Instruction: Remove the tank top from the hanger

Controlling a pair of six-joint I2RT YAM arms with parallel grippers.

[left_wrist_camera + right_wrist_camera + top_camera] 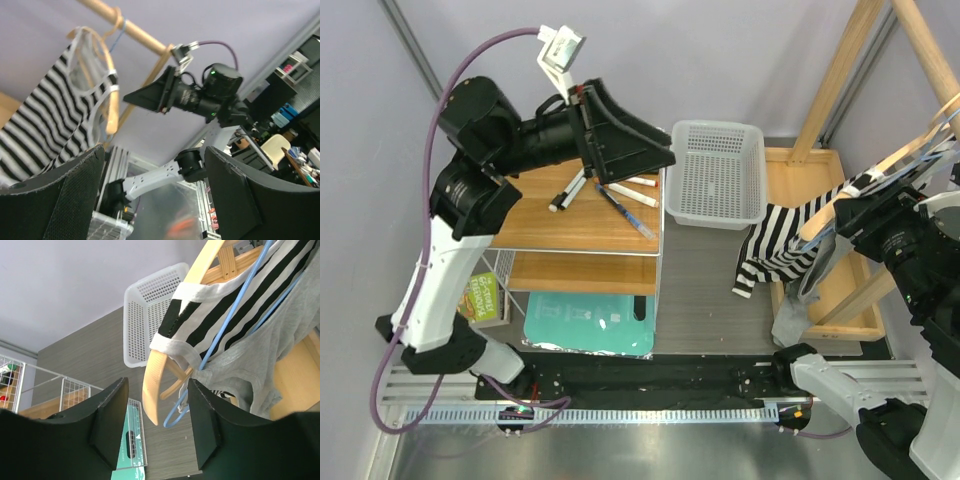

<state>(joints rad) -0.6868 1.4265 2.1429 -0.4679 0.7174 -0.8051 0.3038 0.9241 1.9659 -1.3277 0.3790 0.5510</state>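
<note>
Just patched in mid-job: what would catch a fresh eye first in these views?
The black-and-white striped tank top stands out, draped on a wooden hanger at the right of the table. The right gripper is close to it, jaws apart, with the hanger's end showing between its fingers. A white basket sits mid-table, and the left gripper is open above the wooden shelf on the left.

Striped tank top [240, 305] on wooden hanger [159, 375].

White-linked, black-jointed arms [430, 280] carry purple cables [498, 40] and broad matte-black pincer fingers [60, 200].
</note>
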